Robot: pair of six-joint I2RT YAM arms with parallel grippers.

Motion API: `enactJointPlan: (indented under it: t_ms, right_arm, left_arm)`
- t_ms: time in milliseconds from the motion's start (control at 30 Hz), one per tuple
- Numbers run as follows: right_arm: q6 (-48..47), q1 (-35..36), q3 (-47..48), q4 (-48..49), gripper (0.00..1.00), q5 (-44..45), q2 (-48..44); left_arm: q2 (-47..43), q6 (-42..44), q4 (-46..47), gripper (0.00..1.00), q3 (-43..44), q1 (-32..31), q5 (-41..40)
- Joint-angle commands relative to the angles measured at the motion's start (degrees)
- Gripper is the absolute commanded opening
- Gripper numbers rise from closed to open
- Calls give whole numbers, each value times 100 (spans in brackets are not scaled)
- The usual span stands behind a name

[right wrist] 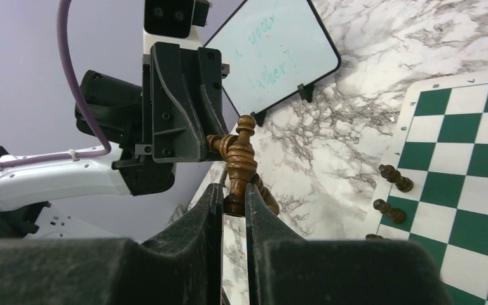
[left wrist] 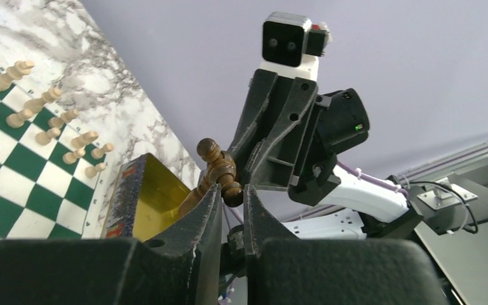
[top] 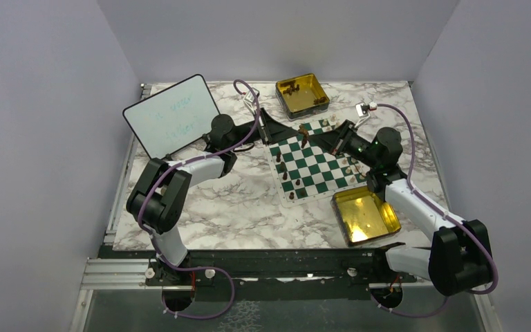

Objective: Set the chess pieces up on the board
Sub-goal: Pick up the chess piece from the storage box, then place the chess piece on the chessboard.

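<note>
Both left gripper and right gripper are clamping crossed dark brown wooden chess pieces, needing slow, level parting.

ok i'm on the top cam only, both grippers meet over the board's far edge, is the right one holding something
Observer: yes, the right wrist view shows the right gripper shut on the base of a dark brown piece, finial pointing away from it.
Operator: and the left one
Observer: the left wrist view shows the left gripper pinched on a dark brown figure at its tips.
Operator: same piece
Observer: cannot tell; both wrist views show two dark shapes crossing there.
</note>
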Motion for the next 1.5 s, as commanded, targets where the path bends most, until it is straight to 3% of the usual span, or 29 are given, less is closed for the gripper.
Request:
enactJointPlan:
  t_ms: [0, 200, 333, 500, 700, 1133, 1467]
  right_arm:
    - [-468, -28, 22, -488, 1, 216, -197]
    - [-933, -28, 97, -1234, 1, 657, -410]
    - [-1132, -28, 161, -1618, 1, 899, -489]
    - [-1473, -28, 191, -2083, 1, 1278, -701]
    - [-1955, -24, 246, -2671, 1, 1823, -953]
    - [-2221, -28, 177, -3046, 1, 1929, -1140]
    - [-2491, -28, 339, -3319, 1, 2033, -1284]
  left_arm:
    - [-154, 661, -728, 12, -3, 30, -169]
    - [-390, 1431, -1794, 11, 102, 39, -305]
    - [-505, 2329, -3280, 11, 461, 39, -614]
    - [-131, 4087, -6550, 11, 2034, 29, -1709]
    - [718, 4949, -8298, 12, 3465, -5, -2448]
    - [2589, 5783, -9938, 11, 5782, -220, -3966]
    - [3674, 5964, -10672, 12, 7171, -356, -4397]
